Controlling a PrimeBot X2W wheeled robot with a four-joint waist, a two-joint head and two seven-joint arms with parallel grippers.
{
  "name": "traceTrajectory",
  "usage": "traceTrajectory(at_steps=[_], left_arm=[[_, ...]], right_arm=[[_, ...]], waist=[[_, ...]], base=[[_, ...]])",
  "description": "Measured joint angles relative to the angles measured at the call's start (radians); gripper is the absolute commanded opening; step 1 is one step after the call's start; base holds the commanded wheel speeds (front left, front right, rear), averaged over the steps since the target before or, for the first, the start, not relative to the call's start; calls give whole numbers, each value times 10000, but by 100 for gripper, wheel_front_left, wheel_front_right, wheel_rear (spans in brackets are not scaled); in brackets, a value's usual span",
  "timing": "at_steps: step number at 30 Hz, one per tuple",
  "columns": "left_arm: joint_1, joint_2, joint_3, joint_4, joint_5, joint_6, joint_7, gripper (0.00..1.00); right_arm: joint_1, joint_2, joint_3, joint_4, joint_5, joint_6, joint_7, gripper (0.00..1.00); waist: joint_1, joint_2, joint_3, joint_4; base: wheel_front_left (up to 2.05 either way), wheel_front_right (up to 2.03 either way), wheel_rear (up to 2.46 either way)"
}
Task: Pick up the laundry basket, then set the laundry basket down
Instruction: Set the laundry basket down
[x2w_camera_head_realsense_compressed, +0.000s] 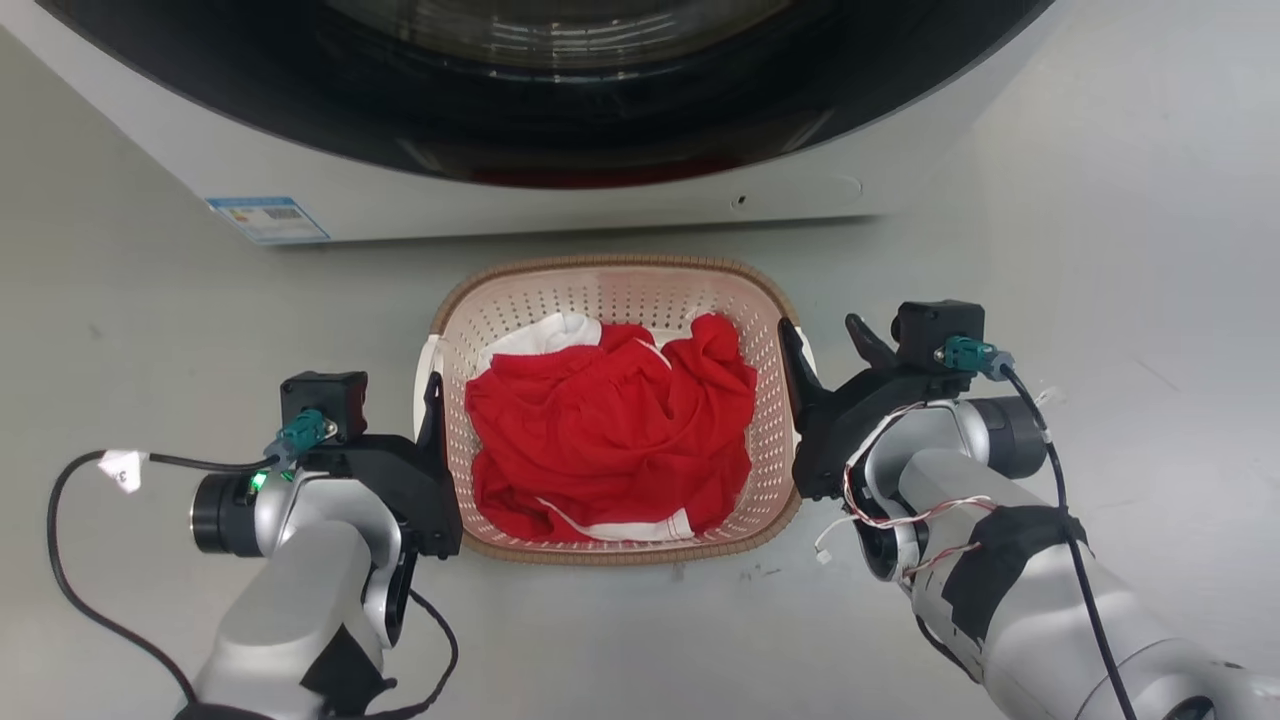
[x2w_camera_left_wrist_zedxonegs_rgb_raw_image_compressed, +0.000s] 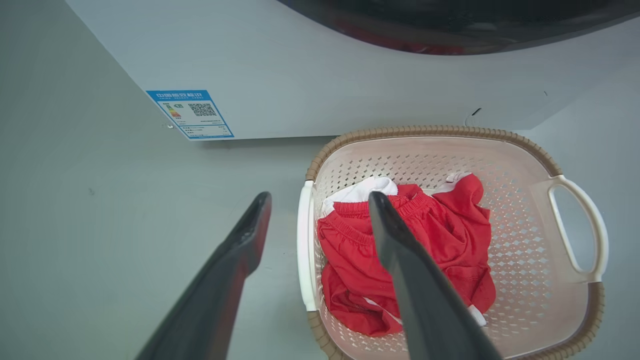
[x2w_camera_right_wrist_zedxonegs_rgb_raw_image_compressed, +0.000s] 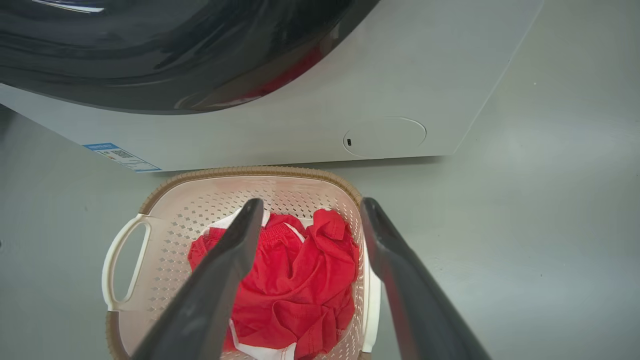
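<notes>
Wide apart, the left jaws and right jaws each straddle a white handle (x2w_camera_left_wrist_zedxonegs_rgb_raw_image_compressed: 306, 245) of the pink-beige perforated plastic laundry basket (x2w_camera_head_realsense_compressed: 600, 265).

Shared by all: pale pink perforated plastic laundry basket (x2w_camera_head_realsense_compressed: 610, 300).
Head: aimed steeply down from above.
Left wrist: set close, at its left side.
Right wrist: set close, at its right side.

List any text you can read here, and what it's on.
"中国能效标识": blue header of the label on the washer.
Rest of that label, beside its QR code: too small to read.
White tag on a cable: the mark is partly hidden, unreadable.
</notes>
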Motion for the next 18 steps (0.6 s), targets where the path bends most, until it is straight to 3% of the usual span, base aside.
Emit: traceTrajectory(at_steps=[8,18], left_arm=[[1253,161,232,-968,167,27,0,100],[3443,453,525,-2483,779,291,0,100]], right_arm=[[1162,-2,-874,-355,-77,0,0,100],[2983,-75,-1687,-807,-1045,-2,0,100]], waist=[[-1,-1,-1180,-28],[-1,-1,-2819,1]], base=[[0,0,0],[0,0,0]])
